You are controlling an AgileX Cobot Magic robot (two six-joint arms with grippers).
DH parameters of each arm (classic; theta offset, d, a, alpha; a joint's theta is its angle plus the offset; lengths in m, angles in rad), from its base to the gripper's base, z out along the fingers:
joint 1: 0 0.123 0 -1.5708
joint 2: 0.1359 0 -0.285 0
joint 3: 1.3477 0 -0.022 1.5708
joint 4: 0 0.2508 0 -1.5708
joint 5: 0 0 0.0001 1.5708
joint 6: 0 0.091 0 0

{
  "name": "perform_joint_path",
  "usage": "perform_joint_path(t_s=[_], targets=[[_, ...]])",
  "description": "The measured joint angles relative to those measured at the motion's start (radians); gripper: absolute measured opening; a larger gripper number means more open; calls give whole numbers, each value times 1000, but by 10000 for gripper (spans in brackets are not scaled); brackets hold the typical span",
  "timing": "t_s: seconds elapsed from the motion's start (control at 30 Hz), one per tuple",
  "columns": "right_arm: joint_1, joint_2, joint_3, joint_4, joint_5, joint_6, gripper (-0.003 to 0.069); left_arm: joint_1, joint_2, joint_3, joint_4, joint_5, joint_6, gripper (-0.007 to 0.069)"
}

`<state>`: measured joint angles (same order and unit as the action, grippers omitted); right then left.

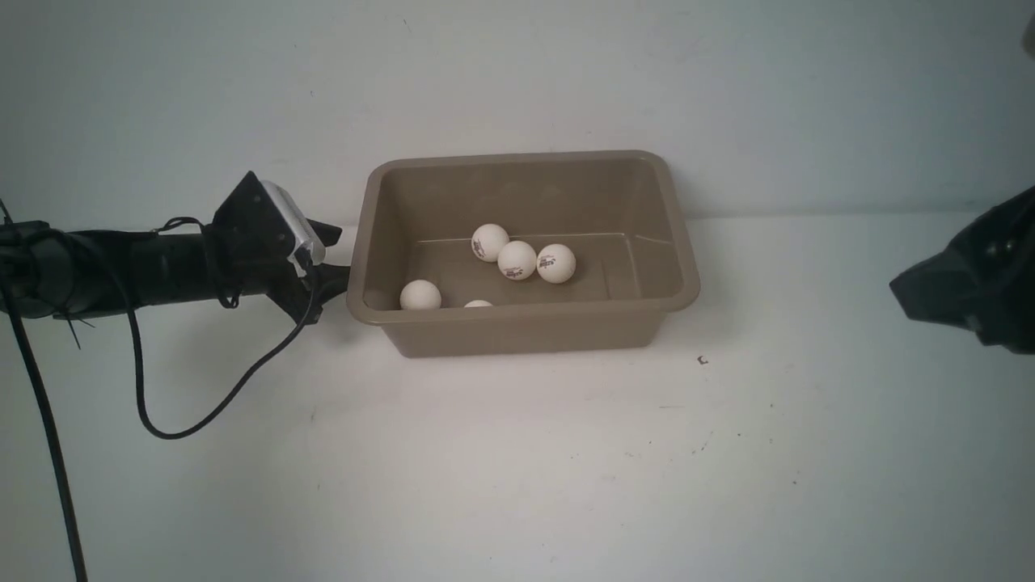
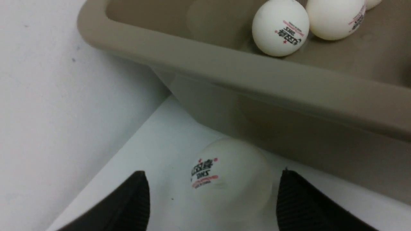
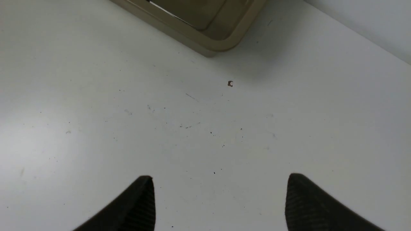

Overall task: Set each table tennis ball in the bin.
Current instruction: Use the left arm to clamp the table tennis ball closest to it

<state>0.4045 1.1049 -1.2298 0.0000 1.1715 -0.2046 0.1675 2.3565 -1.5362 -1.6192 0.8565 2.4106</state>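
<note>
Seemingly, the printed ball lies untouched between the left gripper's parted fingers.

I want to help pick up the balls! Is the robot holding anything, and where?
Nothing is held. The left gripper is open around one ball, not gripping it; the right gripper is open too.

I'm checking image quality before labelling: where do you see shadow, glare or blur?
Front view: soft shadow right of the bin; small highlights on its inner walls. Left wrist view: the bin's outer wall is shaded, the near fingers blurred. Right wrist view: pale glare on the table.
</note>
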Motion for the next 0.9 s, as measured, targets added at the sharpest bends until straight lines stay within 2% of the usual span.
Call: perform_joint_path(t_s=[0.43,0.53,0.6,0.9], targets=[[0,0,0,26,-10,0,494,-54,47,-23,19,0,-15,478],[0,0,0,26,-10,0,494,-54,58,-23,-7,-42,-17,413],[0,0,0,28,-10,0,494,-54,59,-23,-14,-49,-26,337],[0,0,0,30,-7,0,494,12,-23,-23,-6,-64,-84,335]])
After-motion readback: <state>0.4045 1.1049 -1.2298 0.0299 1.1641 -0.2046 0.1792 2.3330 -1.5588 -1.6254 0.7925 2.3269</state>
